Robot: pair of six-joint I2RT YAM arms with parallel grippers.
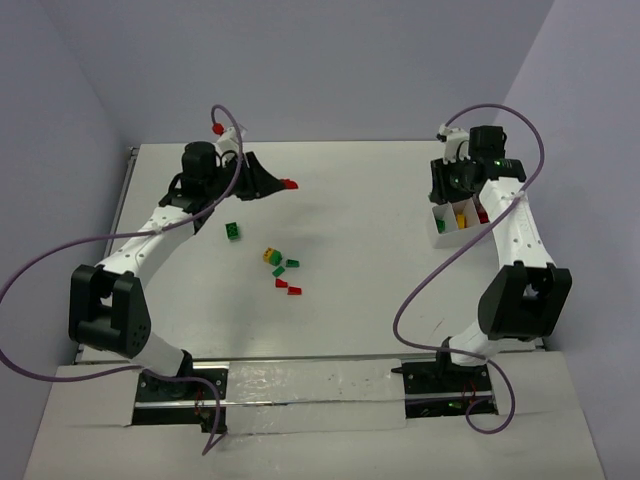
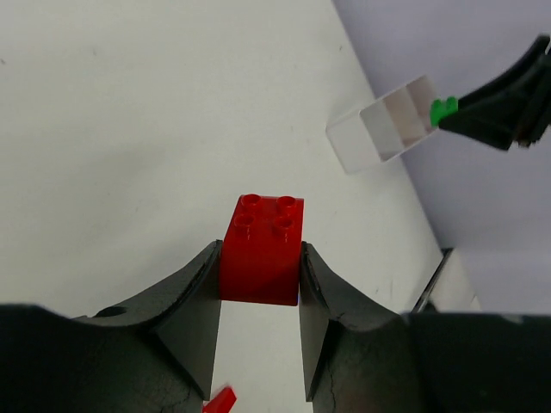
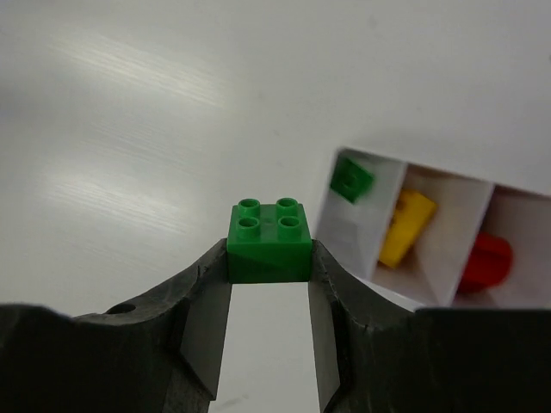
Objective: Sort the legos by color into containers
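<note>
My left gripper (image 1: 280,183) is shut on a red lego (image 2: 261,249) and holds it above the far left of the table; the brick also shows in the top view (image 1: 290,184). My right gripper (image 3: 269,258) is shut on a green lego (image 3: 269,237), just left of the white three-compartment tray (image 3: 344,241). The tray holds a green brick (image 3: 351,178), a yellow brick (image 3: 406,228) and a red brick (image 3: 485,261), one colour per compartment. In the top view the right gripper (image 1: 447,195) hovers at the tray's (image 1: 462,238) far left end.
Loose legos lie mid-table: a green one (image 1: 232,230), a yellow-green stack (image 1: 271,256), two small green ones (image 1: 292,263), and two red ones (image 1: 295,290). Purple cables loop from both arms. Walls bound the table on the left, far and right sides.
</note>
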